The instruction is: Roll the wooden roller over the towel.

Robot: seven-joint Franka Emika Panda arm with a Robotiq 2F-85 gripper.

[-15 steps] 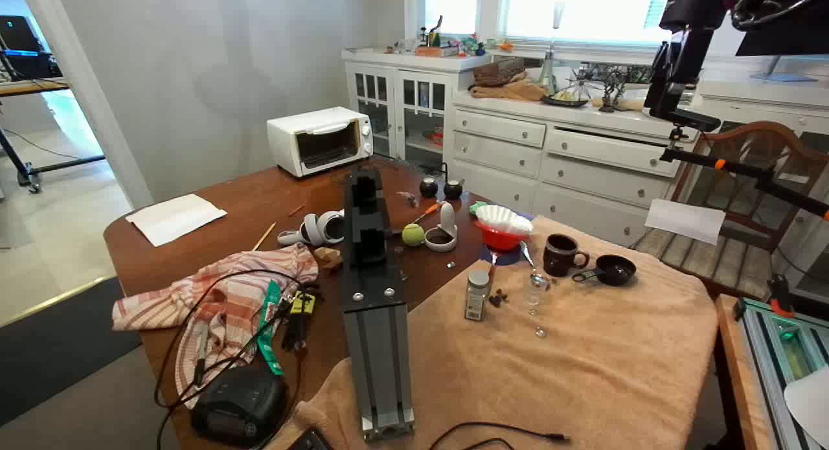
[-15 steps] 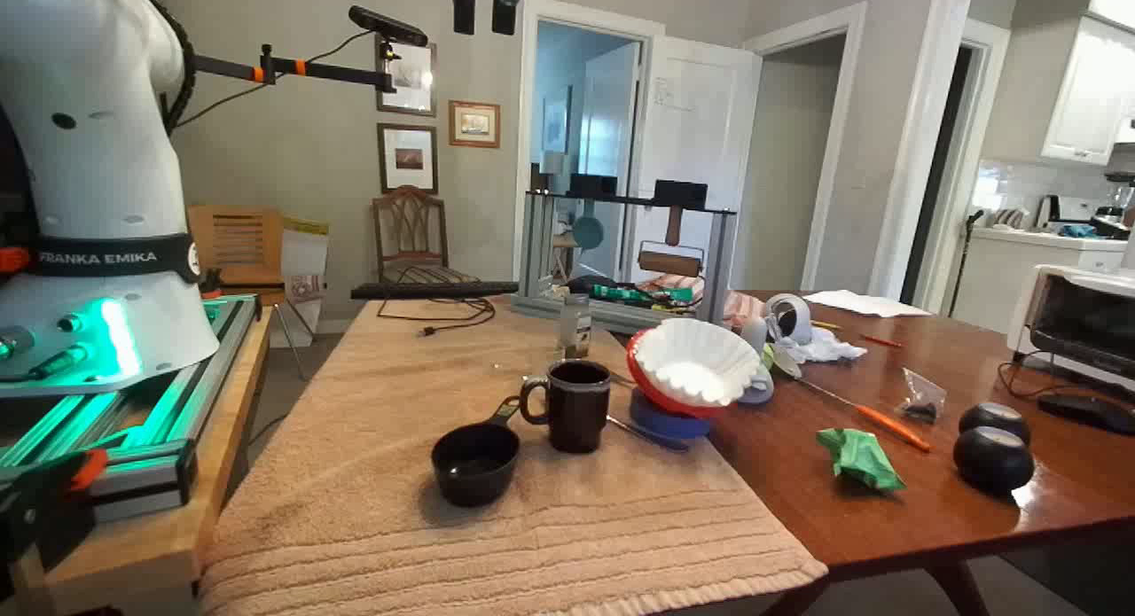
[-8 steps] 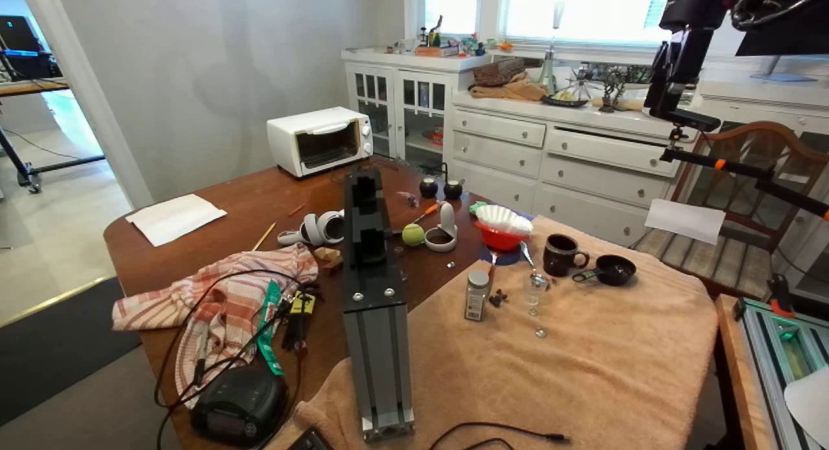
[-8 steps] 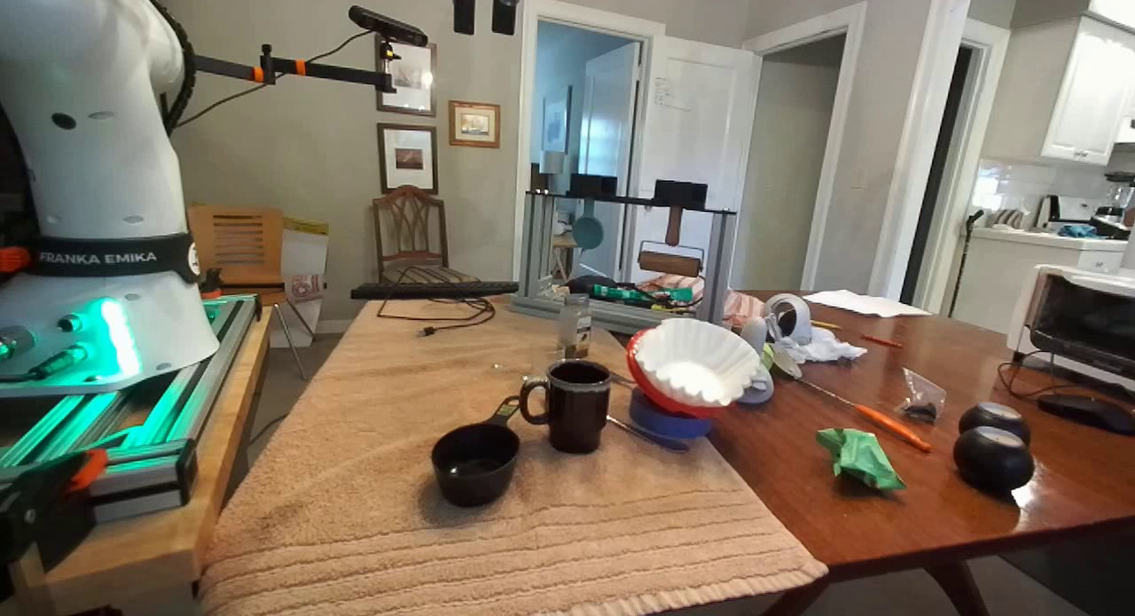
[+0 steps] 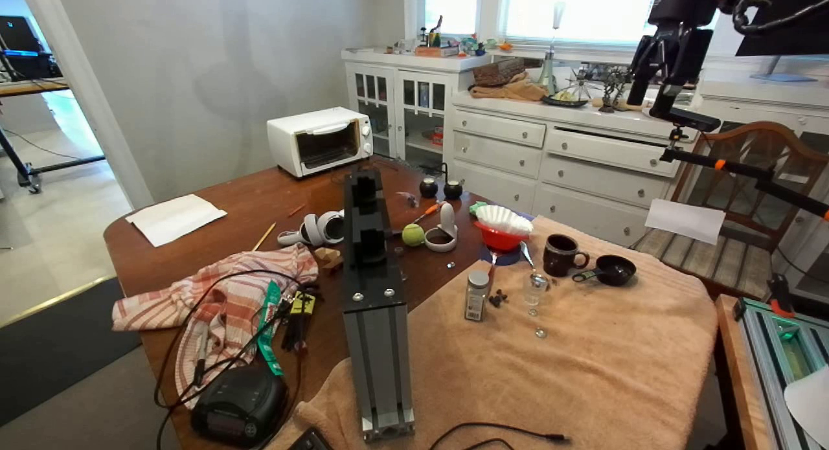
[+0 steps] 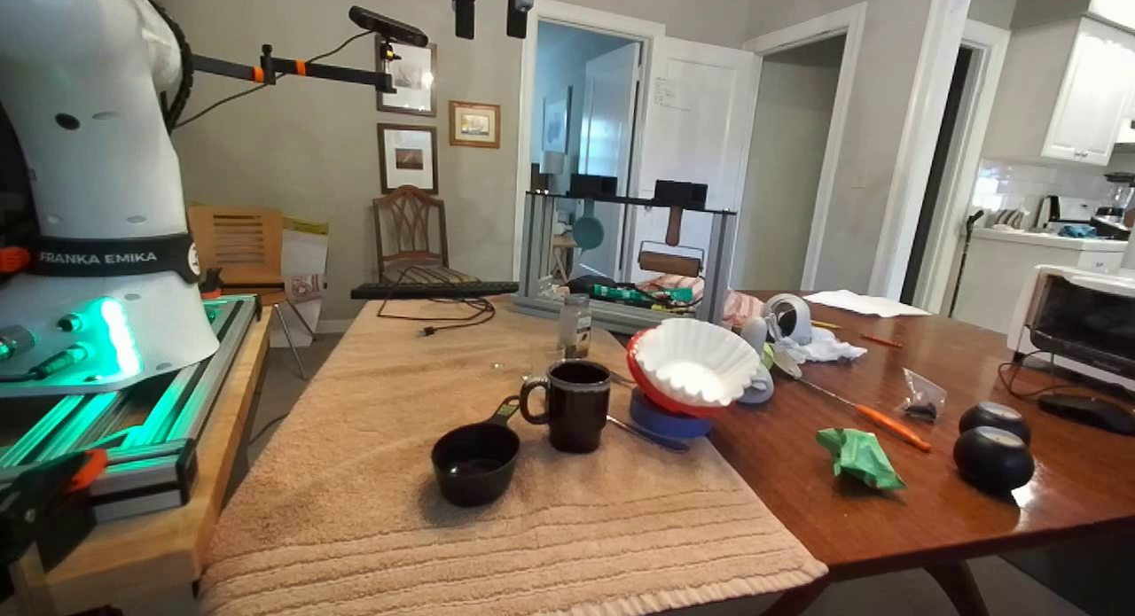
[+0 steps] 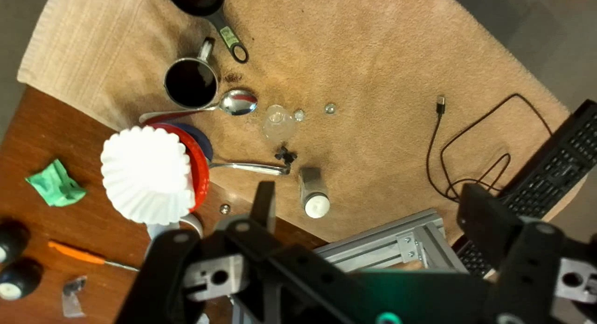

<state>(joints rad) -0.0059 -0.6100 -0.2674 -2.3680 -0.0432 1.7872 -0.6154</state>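
Grey walls (image 6: 301,155) and white-framed doorways (image 6: 794,155) stand behind the wooden desk (image 6: 771,465), partly covered by the tan towel (image 6: 372,403), where a dark mug (image 6: 578,412) and a black measuring cup (image 6: 476,474) sit near each other. From the black-topped metal rack (image 5: 375,278), the wooden roller (image 6: 669,263) hangs by its handle (image 6: 675,226), off the towel. High above, the claw (image 6: 492,22) has its jaws well apart.

Hand (image 6: 491,31) high up, fingers (image 6: 464,18) downward and wide apart
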